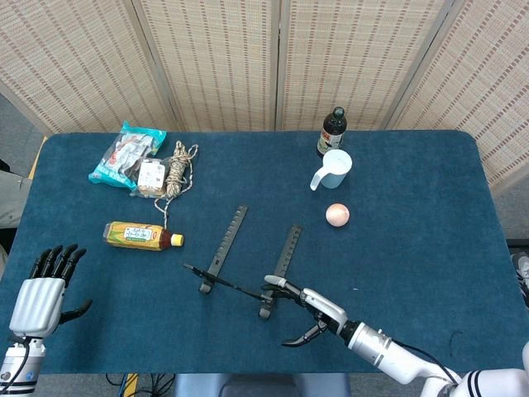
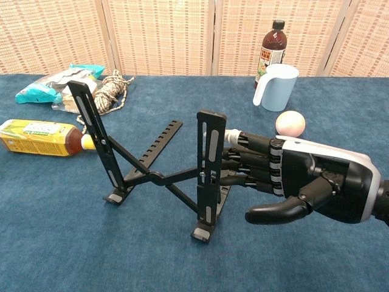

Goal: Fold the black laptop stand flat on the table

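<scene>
Right robot hand (image 2: 304,185) fingers apart against black laptop stand (image 2: 155,176) upright, left robot hand (image 1: 37,298) spread, empty

Matt black metal laptop stand (image 2: 159,159), napped blue cloth table (image 2: 73,243), glossy plastic hand (image 2: 304,185)

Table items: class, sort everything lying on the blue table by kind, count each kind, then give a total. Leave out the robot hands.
Bottles: 2 (dark bottle, tea bottle)
Mugs: 1 (pale blue mug)
Balls: 1 (pinkish ball)
Rope bundles: 1 (rope)
Snack packets: 2 (teal packet, clear packet)
Laptop stands: 1 (black laptop stand)
Total: 8
</scene>
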{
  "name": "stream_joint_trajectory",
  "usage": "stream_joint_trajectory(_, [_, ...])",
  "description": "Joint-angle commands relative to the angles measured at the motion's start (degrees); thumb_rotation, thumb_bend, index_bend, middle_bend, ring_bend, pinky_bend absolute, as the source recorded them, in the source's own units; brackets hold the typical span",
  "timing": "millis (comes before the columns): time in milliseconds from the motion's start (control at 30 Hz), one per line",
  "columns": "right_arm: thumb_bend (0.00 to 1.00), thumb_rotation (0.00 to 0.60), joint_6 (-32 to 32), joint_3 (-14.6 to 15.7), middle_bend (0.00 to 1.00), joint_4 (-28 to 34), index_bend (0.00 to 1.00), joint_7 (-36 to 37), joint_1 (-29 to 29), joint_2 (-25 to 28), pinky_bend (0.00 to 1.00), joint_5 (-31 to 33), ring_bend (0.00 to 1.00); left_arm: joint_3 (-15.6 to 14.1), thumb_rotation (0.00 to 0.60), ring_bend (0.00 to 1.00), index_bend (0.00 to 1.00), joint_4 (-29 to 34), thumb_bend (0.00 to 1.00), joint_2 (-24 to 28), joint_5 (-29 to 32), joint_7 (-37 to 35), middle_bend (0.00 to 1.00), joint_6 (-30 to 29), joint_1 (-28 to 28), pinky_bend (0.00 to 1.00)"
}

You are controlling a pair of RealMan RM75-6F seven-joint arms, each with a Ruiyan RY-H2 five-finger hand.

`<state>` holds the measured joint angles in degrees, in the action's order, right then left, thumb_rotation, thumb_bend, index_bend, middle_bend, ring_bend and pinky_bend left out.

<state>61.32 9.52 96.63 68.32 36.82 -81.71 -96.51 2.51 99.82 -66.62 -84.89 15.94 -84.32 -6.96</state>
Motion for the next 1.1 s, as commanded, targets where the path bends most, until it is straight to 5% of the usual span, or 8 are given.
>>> stream_joint_trajectory(33, [0.0, 0.6, -0.08, 0.06, 0.12, -0.13, 0.0, 0.29, -0.03, -0.31, 0.09, -0.16, 0.04, 0.0, 0.6, 0.06, 0.12, -0.02, 0.13, -0.02, 0.0, 0.0, 0.08, 0.02, -0.01, 0.04])
stream_joint_trajectory(800, [0.0, 0.6, 1.02, 0.27, 0.12, -0.19, 0.0, 1.88, -0.58, 0.05, 0.09, -0.89, 0.04, 0.16, 0.6, 0.06, 0.12, -1.16, 0.13, 0.13, -0.39, -1.47, 0.08, 2.11, -1.47, 0.04])
stream_joint_trajectory(1100, [0.0, 0.6, 5.05, -3.37, 0.12, 5.37, 0.0, -2.21, 0.65, 9.81, 0.09, -1.6, 0.04, 1.07, 0.6, 0.06, 0.12, -4.59, 0.13, 1.63, -1.93, -17.27, 0.08, 13.29, -8.86, 0.04])
